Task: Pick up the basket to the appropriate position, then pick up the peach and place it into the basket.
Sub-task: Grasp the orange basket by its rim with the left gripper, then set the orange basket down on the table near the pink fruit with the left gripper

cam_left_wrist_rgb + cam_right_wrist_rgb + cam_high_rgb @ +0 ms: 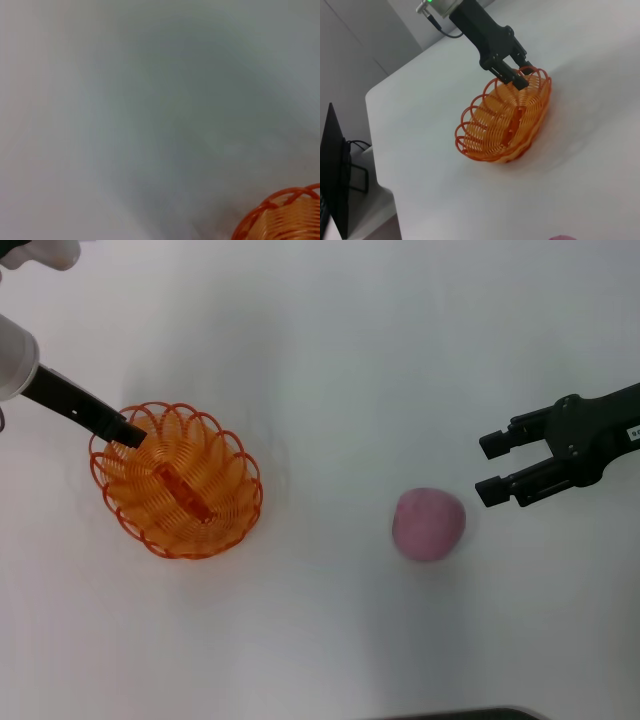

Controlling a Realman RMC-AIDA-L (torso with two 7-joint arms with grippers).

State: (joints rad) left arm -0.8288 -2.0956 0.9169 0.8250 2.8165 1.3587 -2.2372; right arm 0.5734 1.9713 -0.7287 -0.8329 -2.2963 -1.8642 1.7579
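Note:
The orange wire basket (178, 483) sits on the white table at the left. My left gripper (127, 432) reaches in from the upper left and is closing on the basket's far-left rim. The right wrist view shows its fingers (516, 77) still apart at the scalloped rim of the basket (495, 125). A bit of the rim shows in the left wrist view (285, 212). The pink peach (428, 524) lies right of centre, apart from the basket. My right gripper (488, 468) is open, just right of and slightly beyond the peach, not touching it.
The table's edge and corner show in the right wrist view (375, 150), with a black flat panel (334, 175) below it on the floor side. A dark object (455, 713) lies at the table's near edge.

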